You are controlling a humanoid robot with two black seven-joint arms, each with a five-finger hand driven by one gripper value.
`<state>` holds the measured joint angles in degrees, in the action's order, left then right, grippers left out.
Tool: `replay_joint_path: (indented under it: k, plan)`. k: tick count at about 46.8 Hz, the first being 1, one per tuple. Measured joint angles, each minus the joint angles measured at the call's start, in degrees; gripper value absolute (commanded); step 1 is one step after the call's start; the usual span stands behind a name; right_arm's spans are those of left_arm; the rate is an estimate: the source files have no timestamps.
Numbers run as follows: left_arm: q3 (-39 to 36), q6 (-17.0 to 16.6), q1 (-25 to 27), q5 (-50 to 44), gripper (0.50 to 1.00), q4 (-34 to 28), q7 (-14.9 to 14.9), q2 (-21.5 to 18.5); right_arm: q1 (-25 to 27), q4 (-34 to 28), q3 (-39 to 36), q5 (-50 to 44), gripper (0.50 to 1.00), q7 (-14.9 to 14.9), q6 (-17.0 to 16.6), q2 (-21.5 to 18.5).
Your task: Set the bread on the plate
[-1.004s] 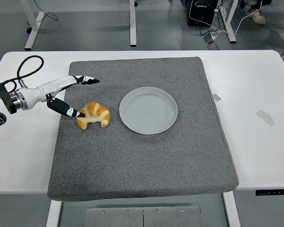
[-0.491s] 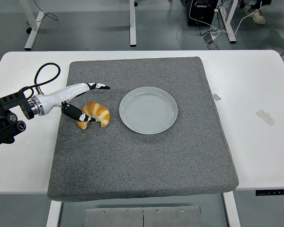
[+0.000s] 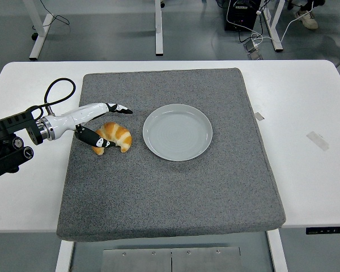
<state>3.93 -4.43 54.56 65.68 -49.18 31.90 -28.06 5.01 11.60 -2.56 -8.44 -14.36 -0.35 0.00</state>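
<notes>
Arching bread, ends pointing down

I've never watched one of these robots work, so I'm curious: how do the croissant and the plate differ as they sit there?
The croissant is golden-brown, curved and lumpy; the plate is pale grey, round and flat. The croissant is clearly smaller than the plate. The left hand has fingers spread around the croissant, while the plate sits to its right, untouched and with nothing on it. Both rest on the grey mat.

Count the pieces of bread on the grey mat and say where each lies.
1. A croissant lies on the mat, left of the empty plate, with the left hand straddling its left end. Croissant partly hidden.
</notes>
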Motion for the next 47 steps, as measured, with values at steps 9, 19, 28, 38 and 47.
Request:
replay_joint_path:
  k: [9, 19, 28, 38, 47]
  plan:
    - [-0.2, -0.1, 0.0, 0.0, 0.877, 0.6, 0.0, 0.7, 0.0, 0.0, 0.0, 0.0, 1.0, 0.0, 0.0, 0.0]
    - [-3.0, -1.0, 0.0, 0.0, 0.813, 1.1, 0.1, 1.4, 0.1, 0.0, 0.0, 0.0, 1.0, 0.0, 0.0, 0.0]
    - [-4.1, -1.5, 0.6, 0.0, 0.721, 1.2, 0.2, 1.5, 0.1, 0.0, 0.1, 0.0, 1.0, 0.0, 0.0, 0.0]
    - [-4.0, -2.2, 1.1, 0.0, 0.595, 3.7, 0.2, 3.0, 0.1, 0.0, 0.1, 0.0, 1.0, 0.0, 0.0, 0.0]
    - [-3.9, -2.4, 1.4, -0.4, 0.571, 4.1, 0.4, 3.1, 0.0, 0.0, 0.2, 0.0, 1.0, 0.0, 0.0, 0.0]
